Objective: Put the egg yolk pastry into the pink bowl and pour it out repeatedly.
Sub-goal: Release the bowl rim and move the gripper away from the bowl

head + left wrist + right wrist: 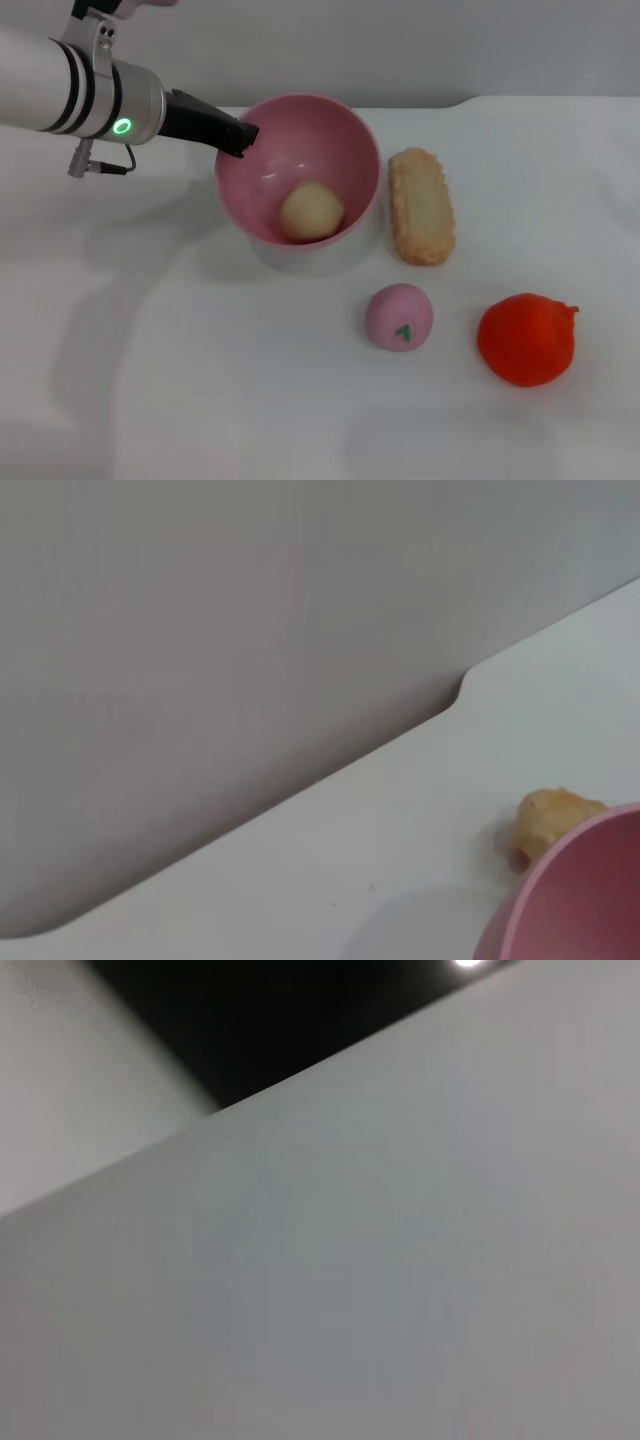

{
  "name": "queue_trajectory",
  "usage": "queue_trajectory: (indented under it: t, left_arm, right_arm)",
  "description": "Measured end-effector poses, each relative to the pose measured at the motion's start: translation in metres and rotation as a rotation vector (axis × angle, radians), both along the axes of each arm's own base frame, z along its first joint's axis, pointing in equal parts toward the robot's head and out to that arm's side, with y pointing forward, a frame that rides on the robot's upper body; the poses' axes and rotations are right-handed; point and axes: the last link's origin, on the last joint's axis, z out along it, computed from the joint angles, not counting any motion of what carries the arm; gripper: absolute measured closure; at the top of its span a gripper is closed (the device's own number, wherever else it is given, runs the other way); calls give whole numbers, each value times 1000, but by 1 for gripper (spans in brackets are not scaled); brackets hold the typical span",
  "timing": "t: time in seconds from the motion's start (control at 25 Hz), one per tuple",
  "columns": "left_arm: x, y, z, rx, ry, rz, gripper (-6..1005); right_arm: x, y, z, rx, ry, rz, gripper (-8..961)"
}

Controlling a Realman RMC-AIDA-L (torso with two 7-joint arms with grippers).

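The pink bowl (335,140) is in the middle of the head view, tilted so its inside faces the camera. The egg yolk pastry (311,210), a pale beige ball, lies inside it against the lower wall. My left gripper (240,136) reaches in from the left, and its black fingers are shut on the bowl's left rim. The bowl's rim also shows in the left wrist view (570,900). My right gripper is out of view; the right wrist view shows only a bare wall.
A long tan bread (421,205) lies just right of the bowl and also shows in the left wrist view (552,820). A pink ball with a green mark (399,316) and a red-orange fruit (526,339) sit nearer the front on the white table (200,380).
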Motion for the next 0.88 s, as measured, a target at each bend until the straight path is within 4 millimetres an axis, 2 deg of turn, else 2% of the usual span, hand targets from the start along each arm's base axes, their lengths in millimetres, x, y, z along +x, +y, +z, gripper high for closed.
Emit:
queue_trajectory:
  t: [0.16, 0.32, 0.6, 0.88]
  left_arm:
    - [-3, -1, 3, -14, -3, 42, 956]
    - [-5, -1, 12, -25, 4, 79, 956]
    - [-10, -2, 24, -57, 22, 135, 956]
    - [-19, -6, 25, -99, 36, 185, 952]
  right_arm:
    - [40, -15, -8, 171, 88, -130, 228]
    - [59, -27, -21, 277, 65, -227, 228]
    - [73, -39, -24, 322, 67, -290, 229]
    - [73, -42, -21, 345, 73, -282, 229]
